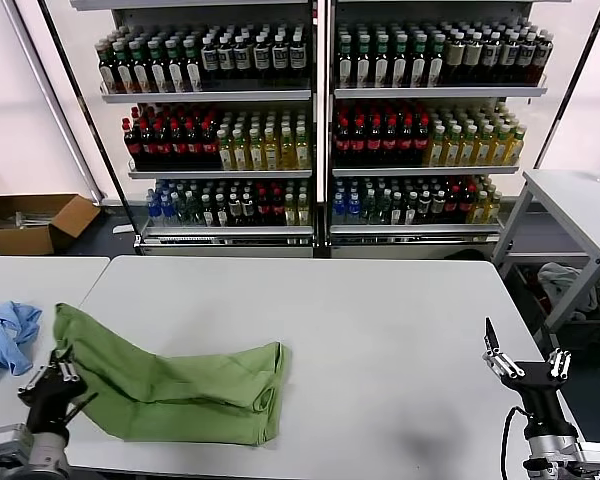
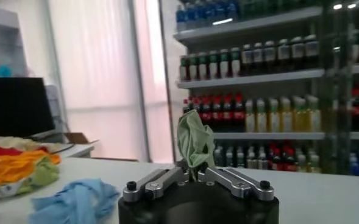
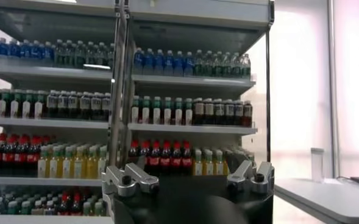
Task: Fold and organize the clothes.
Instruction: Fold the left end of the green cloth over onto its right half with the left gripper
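We are looking down on a grey surface (image 1: 380, 330) with the green shirt (image 1: 170, 385) lying on its near left part, folded into a long band that is running from the left edge toward the middle, where its end is curling over in a rounded fold. Our left gripper (image 1: 52, 378) is raised above the near left corner, right at the shirt's left end; in the left wrist view the left gripper (image 2: 197, 176) is closing its jaws on a pinch of green cloth (image 2: 194, 140) that is standing up between them, so it is gripping the shirt. A light blue cloth (image 1: 5, 335) is lying crumpled just to the left of the shirt, on the neighbouring surface, and it is showing again in the left wrist view (image 2: 75, 198) beside a heap of orange and red fabric (image 2: 14, 167). Our right gripper (image 1: 525, 362) is waiting at the near right edge of the surface, well apart from the shirt, with its fingers spread wide and holding nothing; the right wrist view is showing the same right gripper (image 3: 188, 179) with its two fingers far apart. Behind the surface, shelves of bottles (image 1: 320, 120) are filling the background, and a cardboard box (image 1: 35, 220) is sitting on the floor at the far left.
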